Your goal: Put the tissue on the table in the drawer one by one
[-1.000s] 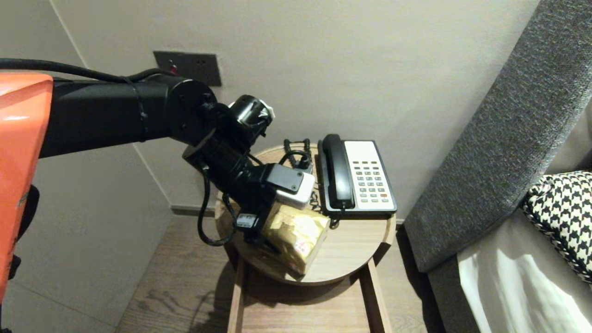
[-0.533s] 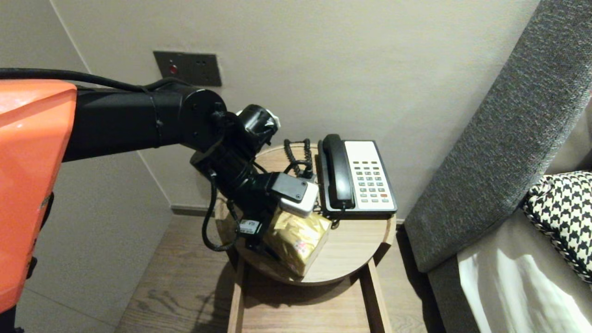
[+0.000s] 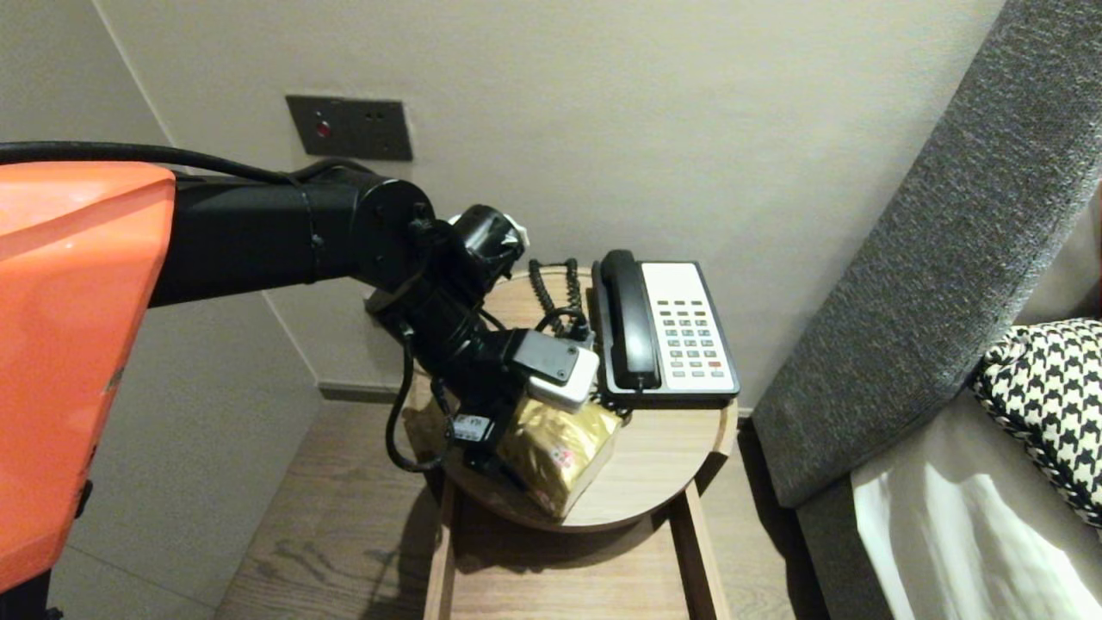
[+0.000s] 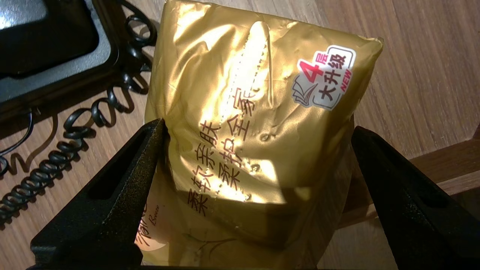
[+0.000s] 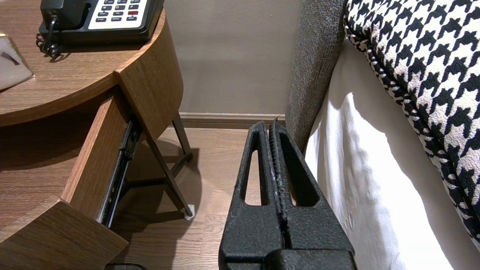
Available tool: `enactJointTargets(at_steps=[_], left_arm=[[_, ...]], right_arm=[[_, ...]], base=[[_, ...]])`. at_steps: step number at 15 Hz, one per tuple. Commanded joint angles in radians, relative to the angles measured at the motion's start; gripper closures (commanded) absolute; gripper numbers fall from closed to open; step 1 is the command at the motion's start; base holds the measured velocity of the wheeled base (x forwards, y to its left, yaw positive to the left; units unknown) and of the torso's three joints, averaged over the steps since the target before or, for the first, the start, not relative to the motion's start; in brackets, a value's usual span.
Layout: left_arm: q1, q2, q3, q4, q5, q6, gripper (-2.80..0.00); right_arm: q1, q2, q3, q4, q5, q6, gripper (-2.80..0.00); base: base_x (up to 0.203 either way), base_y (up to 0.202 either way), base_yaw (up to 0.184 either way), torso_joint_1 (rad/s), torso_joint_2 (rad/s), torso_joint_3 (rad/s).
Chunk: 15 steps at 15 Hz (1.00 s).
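Currently straddling a crinkled gold foil packet (image 4: 255, 112) with the left gripper (image 4: 258, 127): jaws spread wide, one black finger (image 4: 123, 176) touching the packet's side, the other just beside its opposite edge. Packet lying flat at the near edge of a round wooden side table (image 3: 663, 465), just in front of a black-and-white desk telephone (image 3: 667, 331) and near its black coiled cord (image 3: 555, 293). Parked low beside a white mattress (image 5: 360, 168) with the right gripper (image 5: 273, 125), fingers pressed together on nothing. Under the tabletop, a wooden drawer (image 5: 93, 161) pulled open.
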Motion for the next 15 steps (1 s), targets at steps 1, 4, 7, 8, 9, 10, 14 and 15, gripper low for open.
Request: enactJointTargets(at_steps=[1, 4, 7, 8, 9, 10, 14, 15], left_arm=[[-0.009, 0.002, -0.005, 0.003, -0.004, 0.007, -2.8], [-0.024, -0.012, -0.006, 0.001, -0.004, 0.006, -2.8], [-0.03, -0.023, -0.006, -0.003, -0.005, 0.003, -2.8], [-0.03, -0.026, -0.006, -0.004, -0.005, 0.003, -2.8], [-0.03, -0.027, -0.006, -0.004, -0.005, 0.003, -2.8], [-0.03, -0.027, -0.006, -0.004, -0.004, 0.003, -2.8], [-0.03, -0.029, -0.006, -0.006, -0.002, 0.001, -2.8], [-0.03, -0.027, -0.007, -0.01, -0.002, 0.001, -2.8]], right_arm=[[0.0, -0.001, 0.04, -0.001, 0.0, 0.0, 0.0], [0.0, -0.001, 0.04, -0.001, 0.0, 0.0, 0.0], [0.0, -0.001, 0.04, -0.001, 0.0, -0.001, 0.0], [0.0, -0.001, 0.04, -0.001, 0.0, 0.0, 0.0], [0.0, -0.001, 0.04, -0.001, 0.0, 0.0, 0.0], [0.0, -0.001, 0.04, -0.001, 0.0, 0.0, 0.0], [0.0, -0.001, 0.04, -0.001, 0.0, 0.0, 0.0], [0.0, -0.001, 0.04, -0.001, 0.0, 0.0, 0.0]], base=[[0.0, 0.0, 0.0, 0.0, 0.0, 0.0], [0.0, 0.0, 0.0, 0.0, 0.0, 0.0], [0.0, 0.0, 0.0, 0.0, 0.0, 0.0], [0.0, 0.0, 0.0, 0.0, 0.0, 0.0], [0.0, 0.0, 0.0, 0.0, 0.0, 0.0], [0.0, 0.0, 0.0, 0.0, 0.0, 0.0], [0.0, 0.0, 0.0, 0.0, 0.0, 0.0], [0.0, 0.0, 0.0, 0.0, 0.0, 0.0]])
